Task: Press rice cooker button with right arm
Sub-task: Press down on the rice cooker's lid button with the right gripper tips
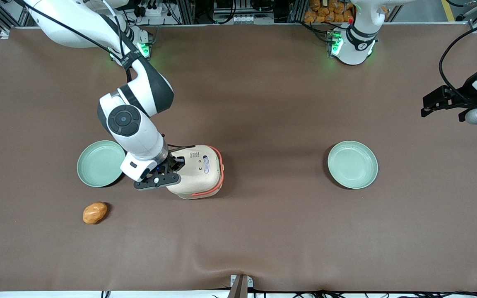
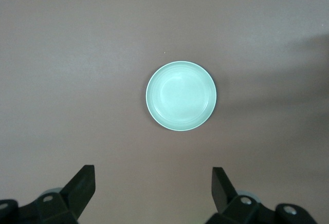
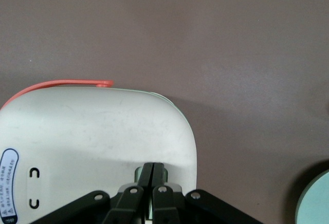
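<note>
- The rice cooker stands on the brown desk, about midway between the desk edge nearest the front camera and the edge where the arm bases sit, toward the working arm's end; its cream lid faces up and the orange-red handle band curves round the side toward the parked arm's end.
- The right arm reaches down over the cooker, and its gripper sits on the lid edge that faces the working arm's end.
- The claw is closed, the two fingers pressed together with nothing between them (their tips meet at a small round button recess in the lid, seen in the right wrist view).
- One pale green plate lies just beside the cooker, toward the working arm's end, partly under the arm.
- A second pale green plate lies well apart, toward the parked arm's end.
- A small orange-brown bread roll lies nearer the front camera than the first plate.
</note>
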